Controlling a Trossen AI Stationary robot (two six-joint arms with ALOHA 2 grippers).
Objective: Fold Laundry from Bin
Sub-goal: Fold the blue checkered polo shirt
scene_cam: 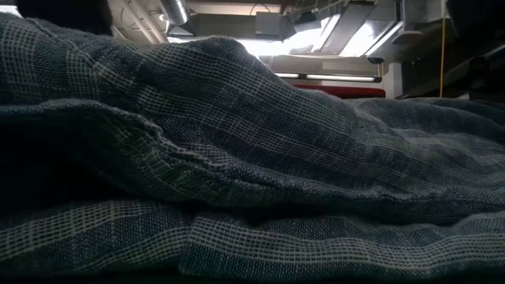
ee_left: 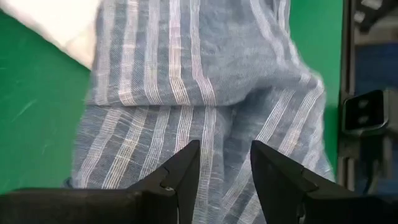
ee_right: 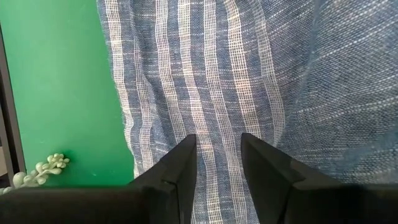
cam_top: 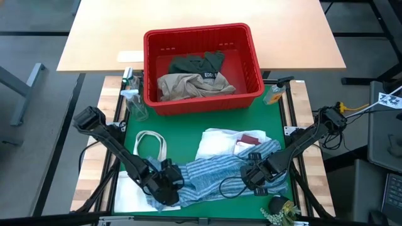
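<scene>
The left gripper (ee_left: 224, 171) fingers are standing parted, striped cloth (ee_left: 205, 81) lying between and beyond them. The right gripper (ee_right: 217, 165) fingers are likewise gaping over the cloth; whether either is gripping is unclear.

Blue-striped garment (cam_top: 217, 174) rumpled on mat; tan (cam_top: 188, 85) + dk green (cam_top: 198, 63) pcs in red bin (cam_top: 251, 50).

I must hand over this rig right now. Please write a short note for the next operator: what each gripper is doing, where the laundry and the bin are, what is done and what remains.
Left gripper: fingers apart, over the near-left end of the blue-and-white striped garment; not gripping it.
Right gripper: fingers apart, over the same garment's near-right part.
The striped garment lies bunched across the front of the green mat, partly over a white garment and a maroon piece.
Red bin at the back holds a beige garment and a dark green one.
Done: three pieces out of the bin.
Left: nothing looks folded yet; two pieces remain in the bin.
</scene>
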